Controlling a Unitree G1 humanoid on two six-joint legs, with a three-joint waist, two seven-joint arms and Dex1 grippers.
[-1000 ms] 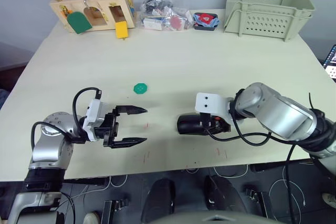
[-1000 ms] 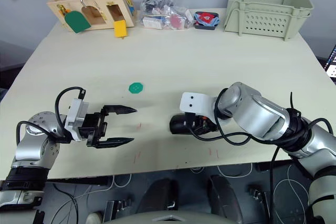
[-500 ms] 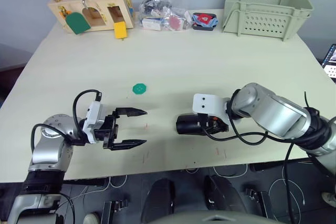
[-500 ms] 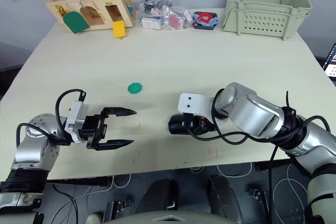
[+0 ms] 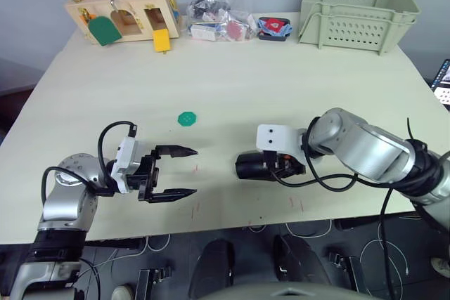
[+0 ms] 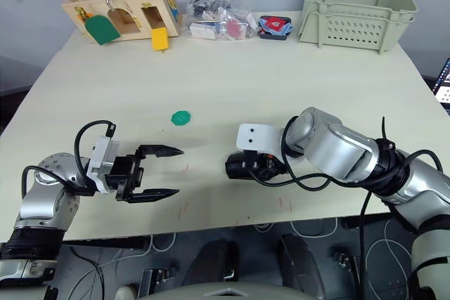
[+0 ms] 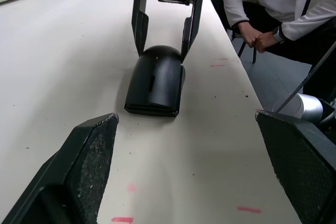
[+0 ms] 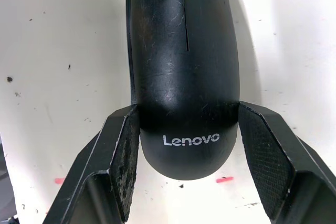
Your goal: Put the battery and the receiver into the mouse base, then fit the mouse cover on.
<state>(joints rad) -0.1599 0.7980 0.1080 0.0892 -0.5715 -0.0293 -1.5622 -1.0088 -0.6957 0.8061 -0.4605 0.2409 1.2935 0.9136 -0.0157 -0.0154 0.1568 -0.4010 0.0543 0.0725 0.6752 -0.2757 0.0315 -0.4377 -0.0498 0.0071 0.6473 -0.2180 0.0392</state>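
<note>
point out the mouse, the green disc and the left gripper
mouse [image 8: 181, 72], right wrist view, middle of its glossy black cover
green disc [image 5: 187, 118], left eye view, its centre
left gripper [image 5: 184, 171], left eye view, midway between its open fingertips

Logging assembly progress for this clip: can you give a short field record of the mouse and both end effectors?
mouse: black oval Lenovo mouse, glossy cover fitted, lying on the cream table
right end effector: shut on the mouse, fingers against both its sides
left end effector: open, empty, apart from the mouse
nearby: small green disc on the table
</note>
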